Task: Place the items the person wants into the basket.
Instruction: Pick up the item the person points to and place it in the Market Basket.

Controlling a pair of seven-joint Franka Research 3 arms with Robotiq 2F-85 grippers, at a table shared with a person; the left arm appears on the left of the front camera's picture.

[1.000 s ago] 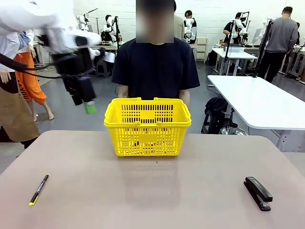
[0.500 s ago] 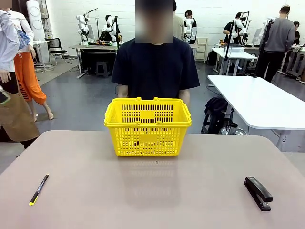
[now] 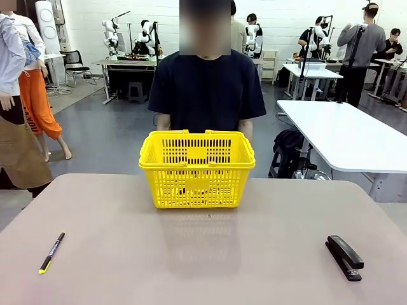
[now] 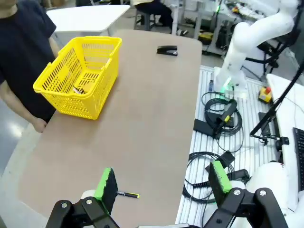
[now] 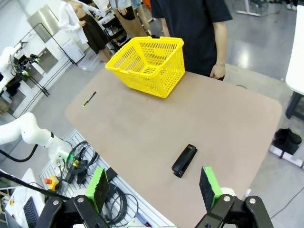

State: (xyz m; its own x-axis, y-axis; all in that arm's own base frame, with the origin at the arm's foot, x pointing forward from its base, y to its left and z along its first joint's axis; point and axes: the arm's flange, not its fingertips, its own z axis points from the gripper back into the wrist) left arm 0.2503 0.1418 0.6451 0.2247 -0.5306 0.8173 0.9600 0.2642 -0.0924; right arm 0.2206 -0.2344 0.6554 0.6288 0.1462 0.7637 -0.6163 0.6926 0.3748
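- Standing at the far edge of the table (image 3: 203, 254), the person (image 3: 208, 89) in a dark T-shirt faces the yellow basket (image 3: 196, 167), arms hanging down behind it.
- Basket sits upright on the far middle of the table, just in front of the person; handles folded down along the rim.
- Left wrist view: small objects lie on the basket floor (image 4: 79, 89), yellow and dark, too small to tell apart. Basket rim (image 4: 76, 61) is close to the person's forearm.
- Left gripper (image 4: 161, 183) is raised well above the near table edge, jaws spread wide, nothing between the green pads (image 4: 106, 184).
- Right gripper (image 5: 153, 186) is likewise high over the table's near side, jaws spread wide and holding nothing; green pads (image 5: 98, 187) bare.
- Thin black pen with yellow tip (image 3: 51, 252) lies on the near left of the table, well apart from the basket; seen also just beyond the left gripper's finger (image 4: 127, 194).
- Black stapler (image 3: 344, 257) lies on the near right of the table, well apart from the basket; in the right wrist view it lies between the basket (image 5: 148, 66) and the gripper.
- Cables lie on the slatted surface beside the table (image 4: 216, 118).
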